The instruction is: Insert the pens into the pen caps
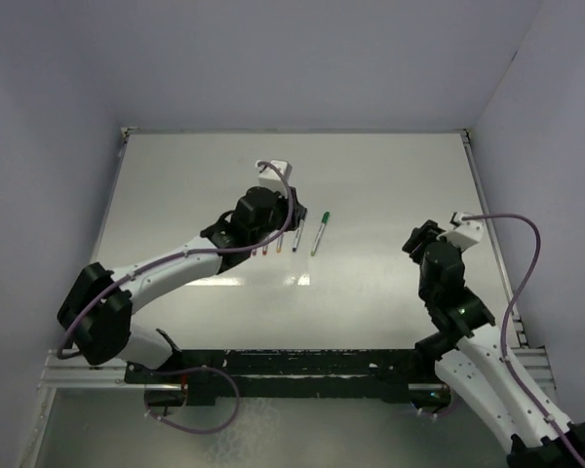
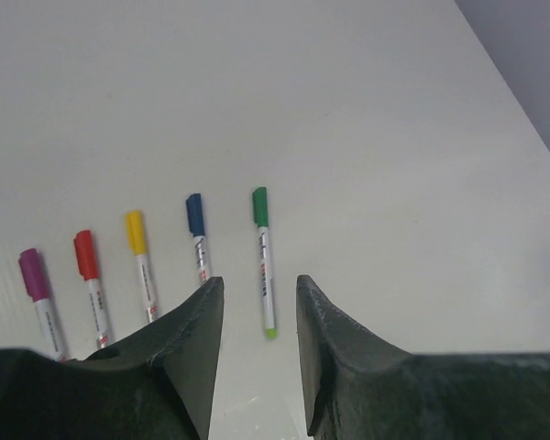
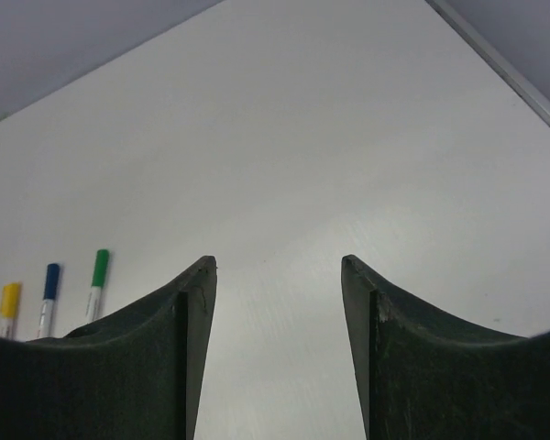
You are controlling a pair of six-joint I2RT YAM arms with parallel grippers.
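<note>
Five white-barrelled pens lie side by side on the white table, each with its coloured cap on the far end. In the left wrist view they are purple [image 2: 38, 295], red [image 2: 90, 280], yellow [image 2: 141, 264], blue [image 2: 199, 240] and green [image 2: 265, 266]. From above, only the green pen [image 1: 319, 233] shows in full; the others are partly under my left gripper [image 1: 273, 226]. The left gripper [image 2: 258, 280] is open and empty, hovering by the blue pen's far end. My right gripper [image 1: 419, 239] is open and empty [image 3: 277, 261], well to the right of the row; the green cap [image 3: 100, 267] shows at its left.
Grey walls close the table at the back, left and right, with a raised metal edge [image 1: 487, 205] along the right side. A black and metal rail [image 1: 292, 370] runs along the near edge between the arm bases. Purple cables loop off both arms.
</note>
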